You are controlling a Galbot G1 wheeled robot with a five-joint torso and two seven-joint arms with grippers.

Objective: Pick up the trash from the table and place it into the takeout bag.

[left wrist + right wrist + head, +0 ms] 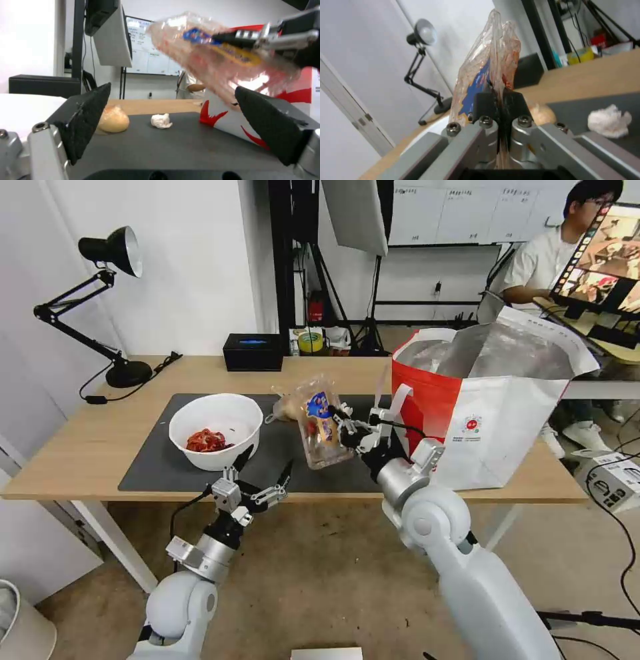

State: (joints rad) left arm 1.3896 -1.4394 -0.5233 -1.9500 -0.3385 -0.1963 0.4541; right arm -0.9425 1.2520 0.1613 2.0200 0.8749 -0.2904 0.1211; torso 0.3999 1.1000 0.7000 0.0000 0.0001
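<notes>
Now R gripper [340, 423] clamped on clear box [320, 430] above mat, L gripper [263, 468] spread wide by bowl [217, 430].

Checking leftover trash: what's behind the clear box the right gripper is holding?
Behind the clear plastic box in the right gripper: a bagged yellowish lump and crumpled tissue on the mat. The head view hides part of the tissue.

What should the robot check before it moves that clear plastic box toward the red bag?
1. Right gripper shut on the clear plastic box: ok.
2. Box lifted off the mat: ok.
3. Takeout bag mouth open: ok.
4. Left gripper open, low near the table edge, out of the way: ok.
5. Box lid closed tight: cannot tell.
6. White bowl, tissue and bagged lump waiting on the mat: ok.
</notes>
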